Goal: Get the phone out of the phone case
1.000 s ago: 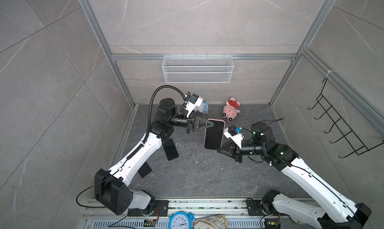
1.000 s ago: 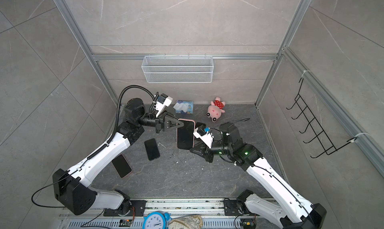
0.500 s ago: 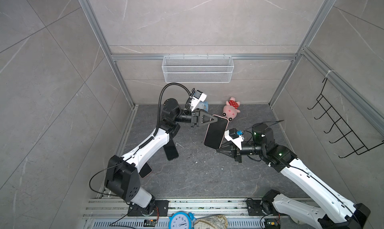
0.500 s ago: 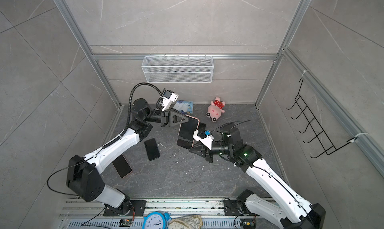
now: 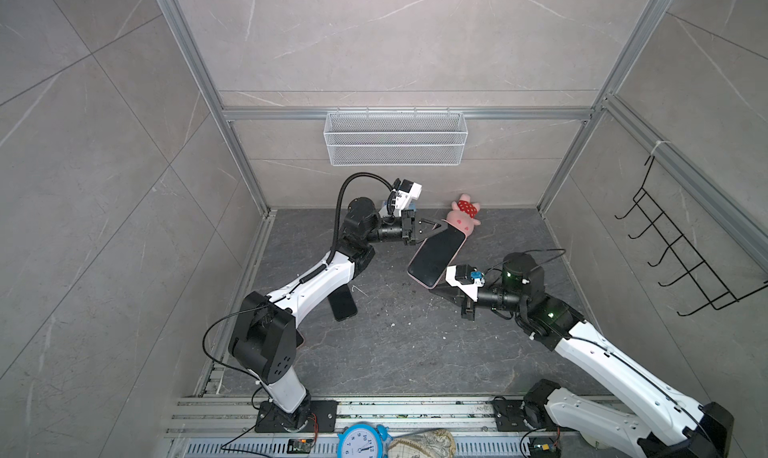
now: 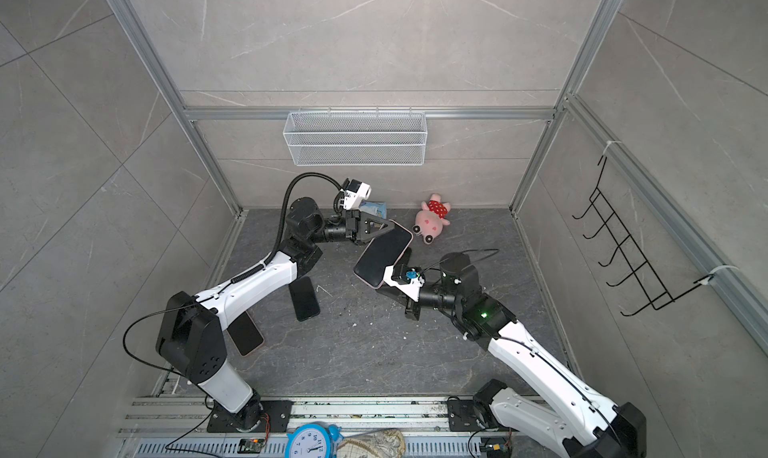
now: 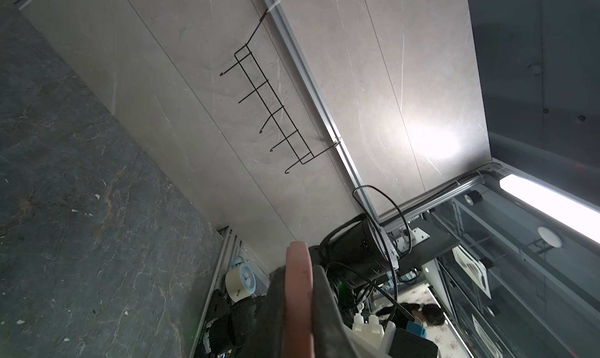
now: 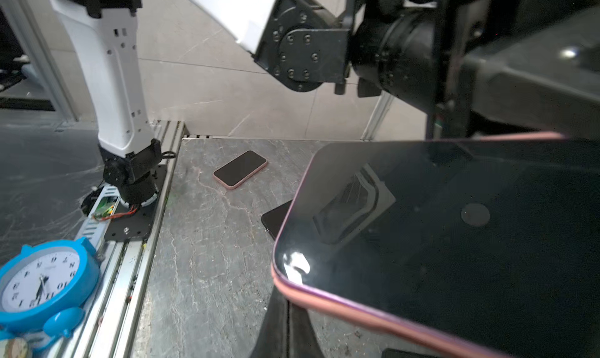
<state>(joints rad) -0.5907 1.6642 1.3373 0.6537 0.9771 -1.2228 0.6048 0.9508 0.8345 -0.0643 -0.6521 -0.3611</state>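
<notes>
Nearest the rails, a blue alarm clock [image 5: 359, 441] sat off the front edge of the grey table [image 5: 395, 352], and two spare handsets lay flat on the table's left part: a pink-edged one [image 6: 245, 333] and a dark one [image 5: 343, 306] just beyond it. Past those, the right tool [image 5: 436, 290] reached in low from the right with its jaws together at the near end of the phone [image 5: 438, 256]. It seemed to pinch the pink rim of the phone case [image 8: 357, 304] there, though the contact itself was mostly hidden under the handset. The phone hung in the air above the middle of the table, screen up and slanting from that near end up toward the back wall, clear of the surface. At its far end the left tool [image 5: 441, 227] was clamped edge-on across the cased corner, with the pink rim showing between its fingers in the left wrist view. The handset was probably stiff, fairly light and glass-fronted, so slick and breakable if dropped. The case looked like soft, grippy rubber that should peel at a corner, so one tool should hold the rim and the other the body. Behind lay a plush pig [image 5: 463, 217], and a wire basket [image 5: 395, 140] hung on the wall.
</notes>
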